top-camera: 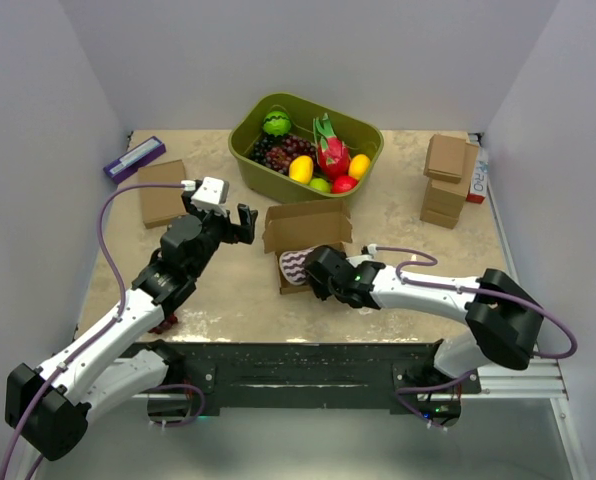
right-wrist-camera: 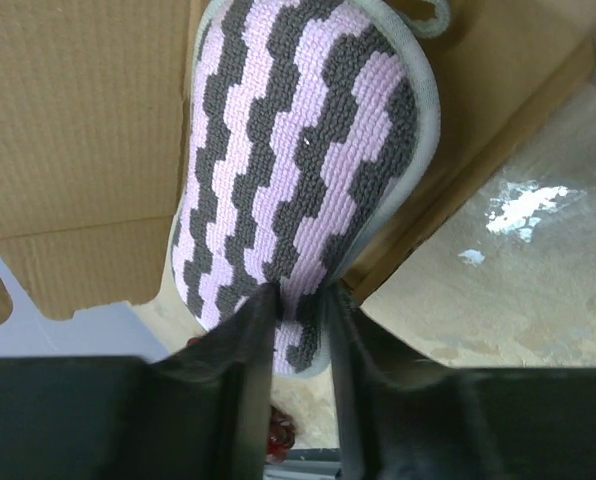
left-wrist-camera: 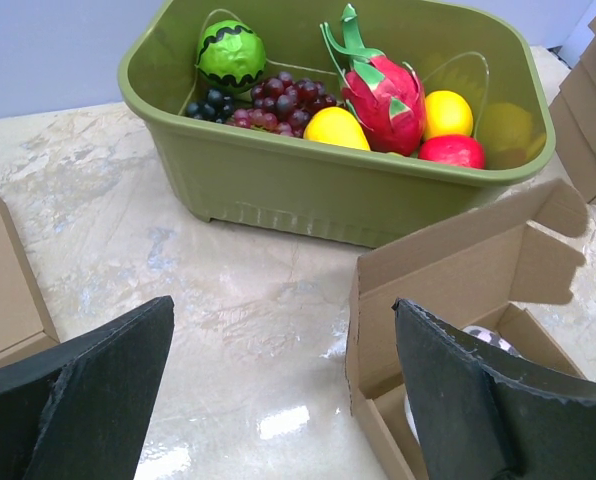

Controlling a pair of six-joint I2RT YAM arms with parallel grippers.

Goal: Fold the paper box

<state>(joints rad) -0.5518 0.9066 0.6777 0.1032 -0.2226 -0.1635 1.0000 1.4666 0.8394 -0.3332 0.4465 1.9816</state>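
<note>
Well, the paper box [top-camera: 306,232] sits near the middle of the table [top-camera: 408,260], just in front of the green tub [top-camera: 246,150]. The right claw [top-camera: 311,272] is at the box's near, open side, reaching in from the right. The left claw [top-camera: 240,222] hangs well above the table, to the left of the box, without touching it, fingers spread wide with nothing between them.

The box is plain brown cardboard, only half formed. Its back panel stands upright with small tabs at the ends, the low side walls are up, and the top is open. Inside lies a knitted pad [top-camera: 294,264] in pink and dark grey zigzag stripes, its near end towards the front.

Seen from the right wrist, that claw's two fingers [right-wrist-camera: 248,340] stand a narrow way apart with the pad's hemmed end between them. Whether they squeeze it or only flank it, I cannot tell. From above, the claw hides the box's front edge. The left wrist view cuts the box off at the bottom, behind a dark finger [left-wrist-camera: 488,400].

The tub holds toy fruit. A flat brown box [top-camera: 161,192] lies to the left, and a stack of small brown boxes [top-camera: 445,180] stands at the far right.
</note>
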